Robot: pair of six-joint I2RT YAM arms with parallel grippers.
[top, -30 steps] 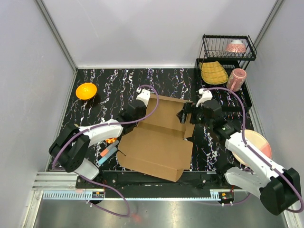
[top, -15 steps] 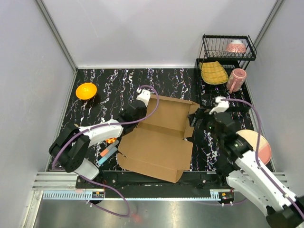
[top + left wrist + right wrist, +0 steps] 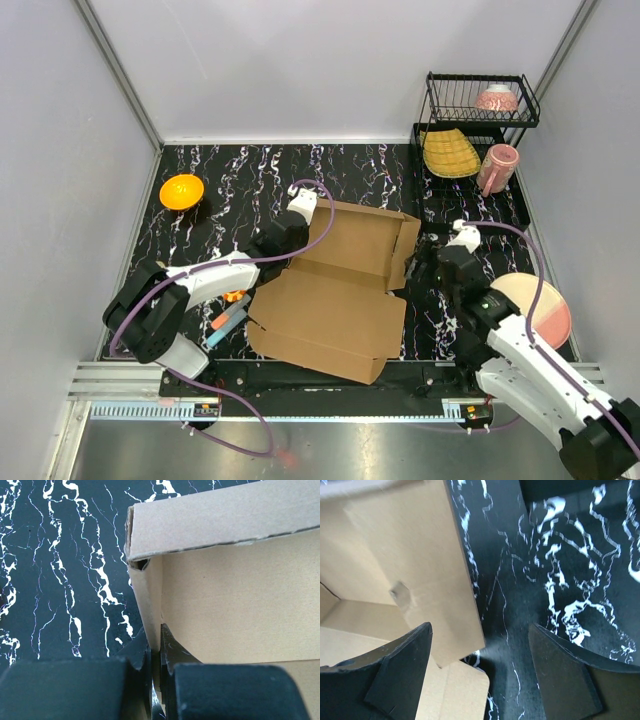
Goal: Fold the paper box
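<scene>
Cardboard box (image 3: 335,300) mid bench (image 3: 230,180), toward near edge. Left gripper (image 3: 155,662) pinched onto its left wall; right gripper (image 3: 480,630) spread wide, empty, beside right flap.

Brown cardboard paper box (image 3: 335,295) mid-table, part-folded, far walls up.

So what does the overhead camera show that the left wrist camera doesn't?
Only the overhead view shows the whole paper box, the right arm, the orange bowl, the wire rack and the pink cup. Only the left wrist view shows, up close, the left fingers shut on the box's upright side wall, just below a corner. Both show brown cardboard and the black marbled table.
</scene>
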